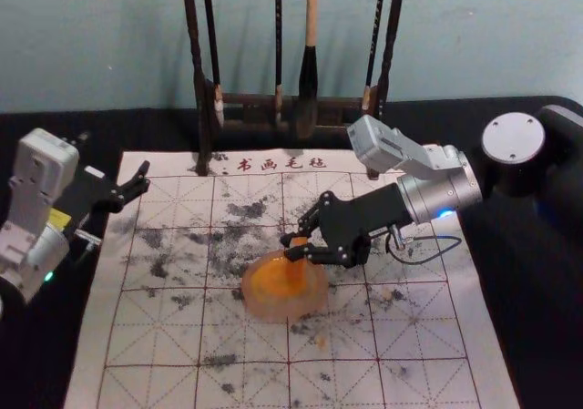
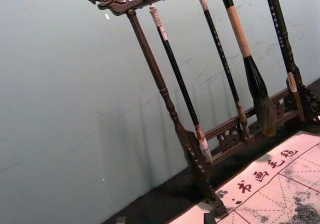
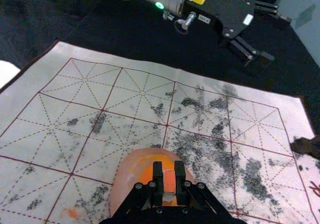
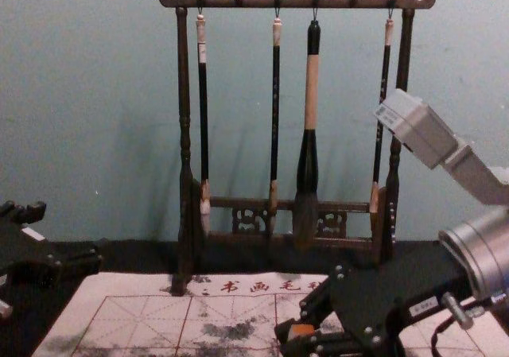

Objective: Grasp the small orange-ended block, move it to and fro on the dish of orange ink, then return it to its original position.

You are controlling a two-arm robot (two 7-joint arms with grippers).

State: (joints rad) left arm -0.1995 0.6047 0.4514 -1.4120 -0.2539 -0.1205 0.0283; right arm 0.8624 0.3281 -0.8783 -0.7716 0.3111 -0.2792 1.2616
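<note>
My right gripper [image 1: 289, 247] is over the pale round dish [image 1: 259, 311] of orange ink [image 1: 273, 280], closed on the upright small block [image 1: 299, 269]. In the right wrist view the gripper [image 3: 169, 178] pinches the block [image 3: 169, 184], its orange top between the two fingers, with the dish [image 3: 120, 186] beneath. The block's lower end blends with the ink, so contact cannot be told. From the chest view, the block's orange top [image 4: 301, 330] shows between the right fingers. Parked at the left edge of the mat, my left gripper [image 1: 118, 205] has its fingers spread; its fingertips [image 2: 121, 220] appear in the left wrist view.
A gridded white mat [image 1: 155, 336] with black ink stains lies on the black table. Behind it stands a dark wooden rack [image 4: 184, 134] with hanging brushes, including a large one [image 4: 308, 166]. Small orange smears [image 3: 73, 213] mark the mat beside the dish.
</note>
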